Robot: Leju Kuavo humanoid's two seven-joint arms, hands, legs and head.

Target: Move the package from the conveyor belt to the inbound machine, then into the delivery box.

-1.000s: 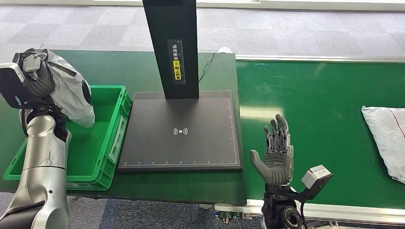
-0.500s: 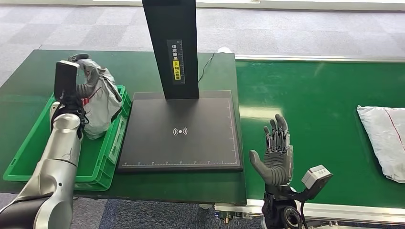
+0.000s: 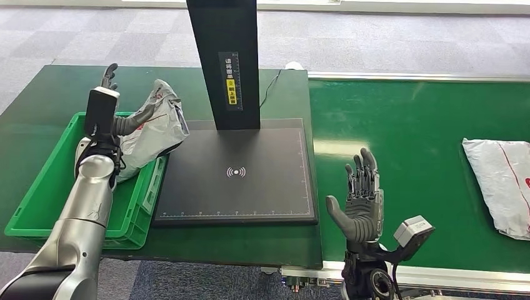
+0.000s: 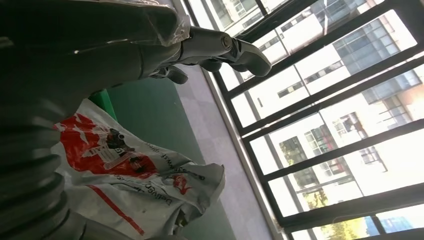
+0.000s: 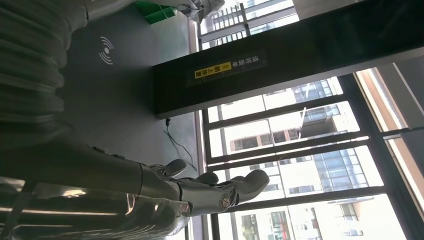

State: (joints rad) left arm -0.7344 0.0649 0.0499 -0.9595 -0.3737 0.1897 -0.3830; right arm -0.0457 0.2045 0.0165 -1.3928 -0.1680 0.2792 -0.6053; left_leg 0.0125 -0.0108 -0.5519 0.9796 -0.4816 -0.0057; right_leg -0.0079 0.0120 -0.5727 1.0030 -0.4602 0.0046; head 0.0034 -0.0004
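Observation:
A crumpled grey-white package (image 3: 155, 122) with red print leans over the right rim of the green delivery box (image 3: 37, 200), its tip reaching toward the black inbound machine plate (image 3: 237, 172). My left hand (image 3: 115, 106) is just left of it, fingers spread upward and thumb against the bag. In the left wrist view the fingers (image 4: 220, 47) stretch out clear of the package (image 4: 125, 185). My right hand (image 3: 362, 200) stands upright at the table's front edge, fingers apart and holding nothing. The right wrist view shows the same hand (image 5: 165, 190) with nothing in it.
A second white package (image 3: 500, 181) lies at the right end of the green conveyor belt (image 3: 406, 137). The machine's black post (image 3: 225, 56) rises behind the plate. A cable runs behind the post on the green table.
My left arm swung right, carrying the package from the box's left side to its right rim, and its fingers spread off the bag. The belt's package drifted slightly left.

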